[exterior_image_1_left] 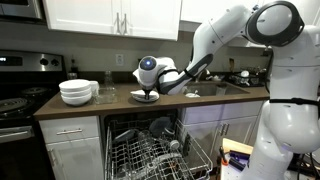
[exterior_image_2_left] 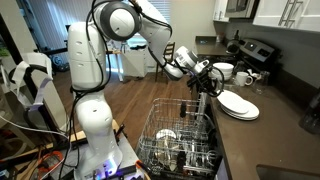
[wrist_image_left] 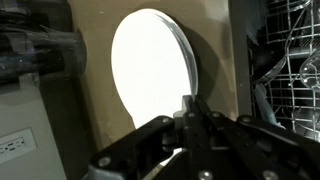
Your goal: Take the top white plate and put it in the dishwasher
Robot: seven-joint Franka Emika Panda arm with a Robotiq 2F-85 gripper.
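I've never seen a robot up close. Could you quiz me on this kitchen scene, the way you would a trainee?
1. True or false: the dishwasher door is closed.
2. Pick one: the end effector is shut on the rim of A) a spoon, B) the top white plate, C) a sponge.
3. Fill in: the stacked white bowls stand on the ____.

Key: 1 false, the door is down and a rack is pulled out; 2 B; 3 counter.
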